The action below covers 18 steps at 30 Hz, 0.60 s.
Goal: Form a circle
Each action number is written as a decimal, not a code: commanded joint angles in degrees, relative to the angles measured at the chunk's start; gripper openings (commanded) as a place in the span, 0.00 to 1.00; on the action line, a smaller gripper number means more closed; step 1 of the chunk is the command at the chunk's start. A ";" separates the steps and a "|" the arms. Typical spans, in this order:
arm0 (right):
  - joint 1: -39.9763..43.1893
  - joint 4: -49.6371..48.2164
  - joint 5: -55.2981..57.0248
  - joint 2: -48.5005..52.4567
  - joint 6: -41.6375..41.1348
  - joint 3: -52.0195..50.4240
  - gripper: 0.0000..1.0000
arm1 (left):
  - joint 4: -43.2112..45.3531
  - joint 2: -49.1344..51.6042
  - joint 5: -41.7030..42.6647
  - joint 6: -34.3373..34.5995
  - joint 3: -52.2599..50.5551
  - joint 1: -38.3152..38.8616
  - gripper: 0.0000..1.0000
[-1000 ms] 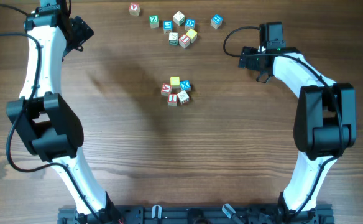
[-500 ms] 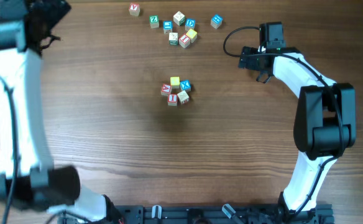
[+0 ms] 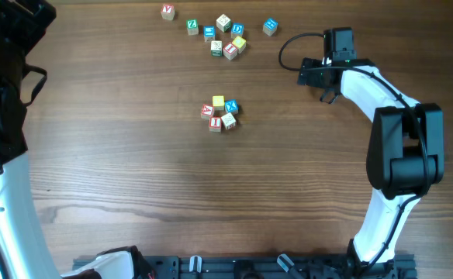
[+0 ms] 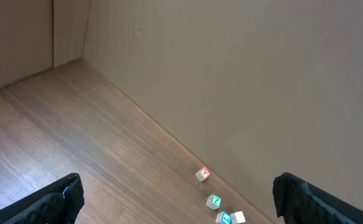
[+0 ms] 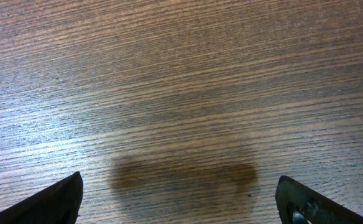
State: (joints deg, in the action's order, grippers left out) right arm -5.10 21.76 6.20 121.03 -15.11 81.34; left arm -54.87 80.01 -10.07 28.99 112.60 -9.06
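- Circle [image 3: 219,113] at centre of overhead frame: five letter cubes packed tight on table [image 3: 133,170].
- Loose cubes [image 3: 223,31] scattered at upper centre, well apart from circle.
- Left gripper [image 4: 178,196] spread wide, pinching nothing.
- Right gripper [image 5: 181,196] spread wide over bare wood, upper right of overhead frame, well apart from circle.

Brown wood-grain table [image 3: 133,163], multicoloured circle [image 3: 219,113]

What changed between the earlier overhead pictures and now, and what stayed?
The left arm swung leftward to the picture's edge, looming larger in the overhead view. Nothing was gripped or released. The right arm, the circle of five cubes and the loose cubes stayed put.
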 commanded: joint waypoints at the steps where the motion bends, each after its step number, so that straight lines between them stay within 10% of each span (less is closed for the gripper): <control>1: -0.09 -0.20 -0.72 -1.33 -0.48 -0.37 1.00 | -0.90 -1.86 -0.68 -0.28 0.55 -0.04 1.00; 8: -0.09 -0.20 -0.72 -1.33 -0.48 -0.37 1.00 | -3.89 -2.03 -0.31 -3.63 -6.86 1.36 1.00; 18: -0.09 -0.20 -0.72 -1.33 -0.50 -0.37 1.00 | 22.53 -8.26 14.97 -22.82 -33.46 3.32 1.00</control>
State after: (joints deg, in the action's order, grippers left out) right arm -5.10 21.76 6.17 121.03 -15.11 81.34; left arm -38.61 76.14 -2.96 15.73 87.00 -5.93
